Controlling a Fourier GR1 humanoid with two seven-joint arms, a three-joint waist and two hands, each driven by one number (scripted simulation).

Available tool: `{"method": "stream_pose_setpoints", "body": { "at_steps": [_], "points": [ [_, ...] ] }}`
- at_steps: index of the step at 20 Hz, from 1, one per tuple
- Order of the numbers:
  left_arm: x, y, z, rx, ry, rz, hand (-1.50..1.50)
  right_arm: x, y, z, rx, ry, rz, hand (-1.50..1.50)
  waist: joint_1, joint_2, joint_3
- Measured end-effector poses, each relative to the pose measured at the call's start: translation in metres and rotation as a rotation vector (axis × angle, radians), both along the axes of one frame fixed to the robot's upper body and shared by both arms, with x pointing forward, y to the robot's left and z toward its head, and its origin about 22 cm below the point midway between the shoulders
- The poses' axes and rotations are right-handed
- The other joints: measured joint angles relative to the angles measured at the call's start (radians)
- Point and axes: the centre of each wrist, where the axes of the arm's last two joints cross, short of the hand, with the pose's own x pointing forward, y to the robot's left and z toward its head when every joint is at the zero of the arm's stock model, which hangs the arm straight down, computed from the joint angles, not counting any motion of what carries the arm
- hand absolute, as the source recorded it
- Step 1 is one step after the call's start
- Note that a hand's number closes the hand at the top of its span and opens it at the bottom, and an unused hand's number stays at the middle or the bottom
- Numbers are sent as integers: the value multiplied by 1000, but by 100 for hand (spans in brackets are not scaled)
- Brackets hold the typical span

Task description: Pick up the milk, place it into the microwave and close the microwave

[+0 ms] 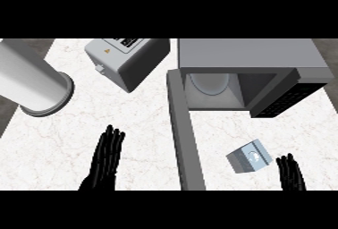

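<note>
Near the counter's front edge, the right hand, fingers straight, should curl round the milk just beside it.

White marble counter here, threaded with faint reddish-brown veins. At twelve to one o'clock, the microwave shows plain grey on top, its cavity darker grey with a pale round plate inside, and a black control panel speckled with tiny light marks. Its open door is mid-grey. The toaster at eleven is silver-white. Pale grey-white cylinder at ten. The milk at four: grey-blue with a white mark. Both hands, left hand and right hand, are black.
</note>
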Motion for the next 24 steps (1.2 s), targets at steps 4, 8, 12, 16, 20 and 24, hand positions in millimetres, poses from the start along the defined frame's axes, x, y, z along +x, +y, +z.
{"method": "stream_pose_setpoints", "body": {
  "at_steps": [4, 8, 12, 16, 20, 24],
  "points": [
    [-5, 16, -7, 5, 10, -6, -150, 18, -1, -19, -20, 10, -24, -150, 2, 0, 0],
    [-15, 29, -2, -4, 15, -1, -150, 34, -8, -32, -41, 13, -55, -150, 3, 0, 0],
    [-15, 42, -2, -8, 22, 2, -150, 59, -19, -41, -80, 18, -78, -150, 4, 1, 0],
    [-15, 51, -8, -8, 24, 3, -150, 66, -20, -57, -97, 13, -103, -150, 3, 1, 0],
    [-27, 60, -13, -2, 26, 6, -150, 74, -24, -73, -101, 4, -121, 150, 4, 1, 0],
    [-28, 74, -13, -9, 29, 6, -150, 84, -34, -83, -111, -14, -157, 150, 5, 0, -1]
  ]
}}
